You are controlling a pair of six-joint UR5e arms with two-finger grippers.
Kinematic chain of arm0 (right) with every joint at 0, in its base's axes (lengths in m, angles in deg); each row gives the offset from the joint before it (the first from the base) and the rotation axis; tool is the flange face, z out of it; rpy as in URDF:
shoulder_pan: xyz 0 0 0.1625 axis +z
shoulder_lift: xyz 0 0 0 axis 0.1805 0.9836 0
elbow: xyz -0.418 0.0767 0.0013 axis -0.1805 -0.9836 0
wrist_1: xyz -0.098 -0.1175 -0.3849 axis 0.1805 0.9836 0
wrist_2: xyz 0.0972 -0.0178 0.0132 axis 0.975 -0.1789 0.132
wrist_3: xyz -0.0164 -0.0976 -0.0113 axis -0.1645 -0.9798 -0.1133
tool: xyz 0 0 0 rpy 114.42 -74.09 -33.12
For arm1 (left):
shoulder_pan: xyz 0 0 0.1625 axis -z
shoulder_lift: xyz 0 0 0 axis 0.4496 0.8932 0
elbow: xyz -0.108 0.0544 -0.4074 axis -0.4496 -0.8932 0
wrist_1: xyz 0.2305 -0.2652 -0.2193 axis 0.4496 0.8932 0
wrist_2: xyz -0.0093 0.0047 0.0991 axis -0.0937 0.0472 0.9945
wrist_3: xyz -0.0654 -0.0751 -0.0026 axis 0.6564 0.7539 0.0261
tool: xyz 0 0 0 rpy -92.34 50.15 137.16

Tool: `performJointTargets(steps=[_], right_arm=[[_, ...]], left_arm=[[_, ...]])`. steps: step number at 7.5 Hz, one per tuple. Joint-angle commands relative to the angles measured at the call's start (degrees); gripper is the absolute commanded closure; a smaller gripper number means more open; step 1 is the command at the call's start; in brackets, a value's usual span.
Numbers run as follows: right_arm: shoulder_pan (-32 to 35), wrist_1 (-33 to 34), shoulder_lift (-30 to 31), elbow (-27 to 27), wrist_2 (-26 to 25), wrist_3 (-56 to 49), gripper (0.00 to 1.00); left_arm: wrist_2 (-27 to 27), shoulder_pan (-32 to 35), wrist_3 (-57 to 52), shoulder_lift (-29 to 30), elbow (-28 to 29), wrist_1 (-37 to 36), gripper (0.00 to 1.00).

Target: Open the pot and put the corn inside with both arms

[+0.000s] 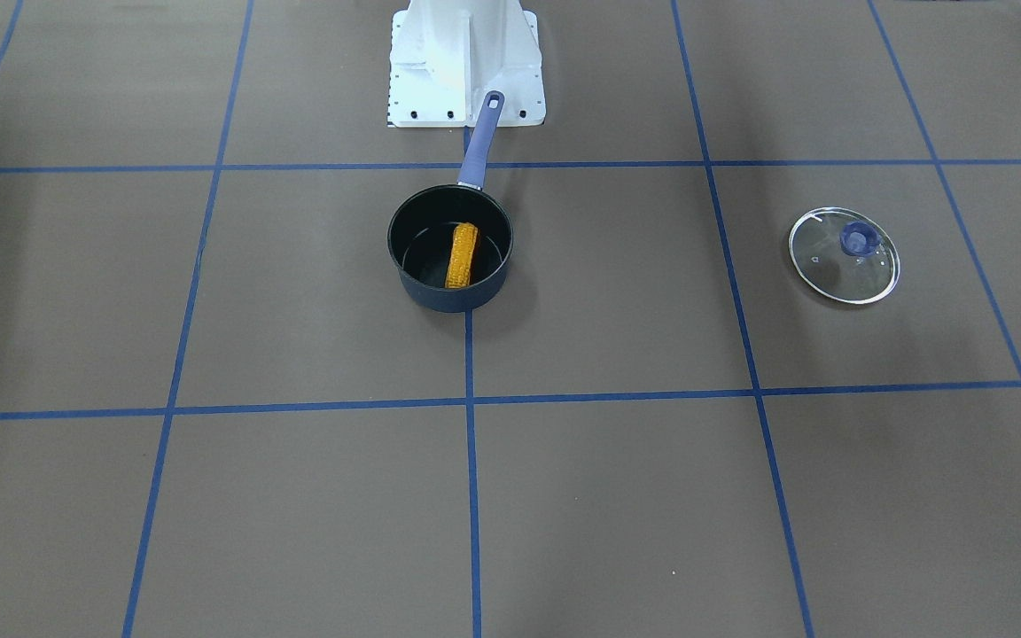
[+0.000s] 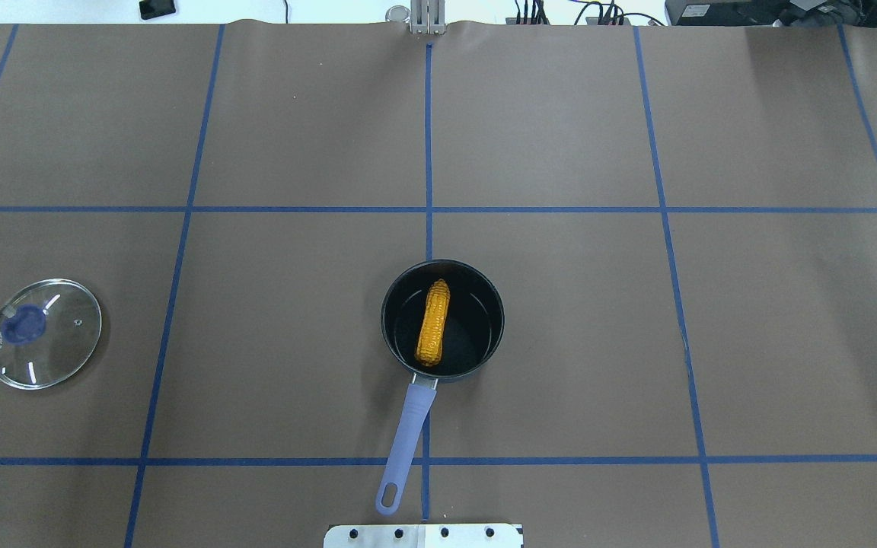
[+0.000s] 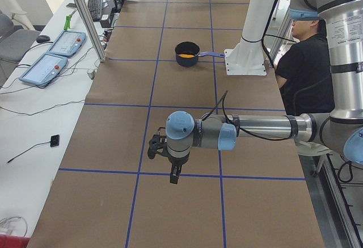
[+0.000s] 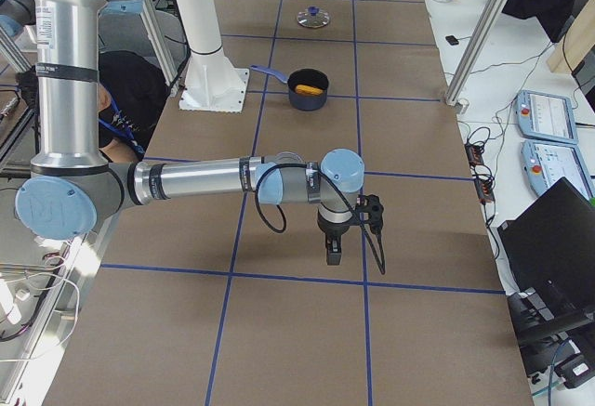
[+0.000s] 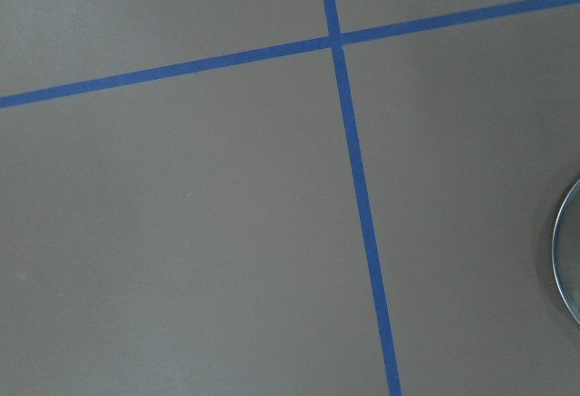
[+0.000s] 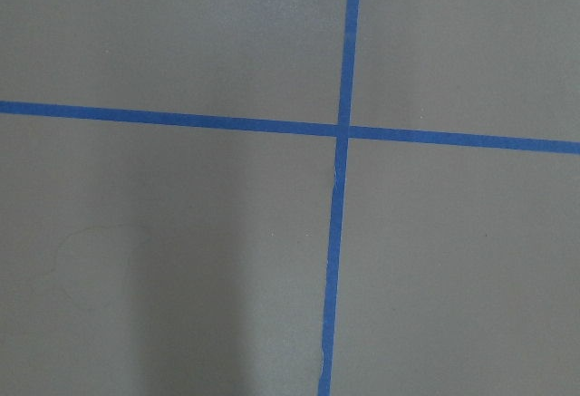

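The navy pot (image 2: pixel 490 329) stands open at the table's middle, its lavender handle (image 2: pixel 406 434) toward the robot's base. The orange-yellow corn (image 2: pixel 434 332) lies inside it, as the front view shows too (image 1: pixel 462 255). The glass lid (image 2: pixel 44 333) with its lavender knob lies flat on the table far to the robot's left; its rim edge shows in the left wrist view (image 5: pixel 564 251). My left gripper (image 3: pixel 173 177) hangs over bare table, seen only from the left end. My right gripper (image 4: pixel 332 255) is seen only from the right end. I cannot tell whether either is open or shut.
The white base mount (image 1: pixel 464 62) stands just behind the pot's handle. Blue tape lines (image 2: pixel 428 228) grid the brown table. A seated person (image 3: pixel 309 61) is beside the table. Teach pendants (image 3: pixel 57 52) lie on the side bench.
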Motion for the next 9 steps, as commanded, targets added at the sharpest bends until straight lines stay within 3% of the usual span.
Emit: performJointTargets(steps=[1,9], right_arm=[[-0.10,0.02,0.00,-0.02,0.08,-0.03,0.00],[-0.89,0.02,0.00,-0.46,0.00,0.06,0.00]], left_arm=[[0.00,0.00,0.00,0.00,0.00,-0.01,0.02],[0.09,0.00,0.00,0.09,-0.09,0.07,0.02]])
